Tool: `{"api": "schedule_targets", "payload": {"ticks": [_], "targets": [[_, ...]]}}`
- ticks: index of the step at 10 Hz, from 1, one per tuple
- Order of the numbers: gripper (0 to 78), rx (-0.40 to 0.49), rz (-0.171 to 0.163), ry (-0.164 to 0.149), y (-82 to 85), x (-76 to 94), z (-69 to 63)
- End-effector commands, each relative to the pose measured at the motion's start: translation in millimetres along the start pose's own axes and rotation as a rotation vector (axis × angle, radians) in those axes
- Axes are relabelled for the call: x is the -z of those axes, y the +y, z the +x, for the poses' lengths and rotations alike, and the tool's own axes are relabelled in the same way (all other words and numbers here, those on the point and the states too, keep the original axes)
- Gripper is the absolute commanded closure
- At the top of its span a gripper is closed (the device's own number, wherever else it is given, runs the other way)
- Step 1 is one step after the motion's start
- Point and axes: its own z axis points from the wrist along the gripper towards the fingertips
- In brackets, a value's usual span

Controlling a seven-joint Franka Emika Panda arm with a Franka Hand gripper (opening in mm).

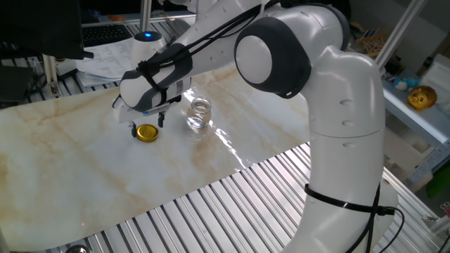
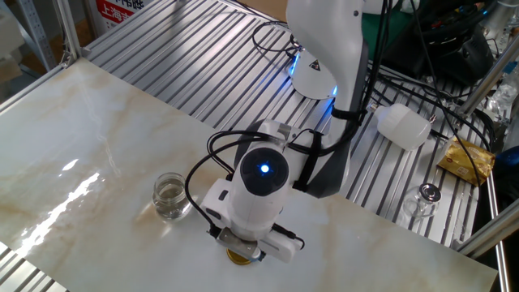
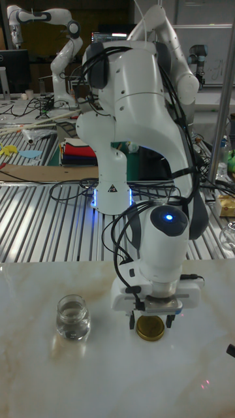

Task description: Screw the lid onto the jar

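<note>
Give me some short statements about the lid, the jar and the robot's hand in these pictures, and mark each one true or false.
1. The lid lies flat on the marble table. True.
2. The lid is already screwed onto the jar. False: the jar stands apart from it with an open mouth.
3. The hand is over the lid, with a finger on each side of it. True.
4. The jar lies on its side. False: it stands upright.
5. The hand holds the jar. False: the hand is at the lid, and the jar stands free beside it.
</note>
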Motion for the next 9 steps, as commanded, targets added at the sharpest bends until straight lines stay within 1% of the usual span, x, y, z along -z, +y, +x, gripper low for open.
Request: {"api": "schedule_targets", "payload": {"ticks": [1, 2, 3, 9], "targets": [[0.1, 0.001, -0.005, -0.005, 0.2, -0.1, -2.1], [0.1, 0.001, -0.005, -0.005, 0.2, -0.1, -2.1], [0.1, 0.002, -0.007, -0.010, 1.2, -6.0, -3.2], [0.1, 0.008, -0.010, -0.008, 1.5, -5.8, -3.2]]}}
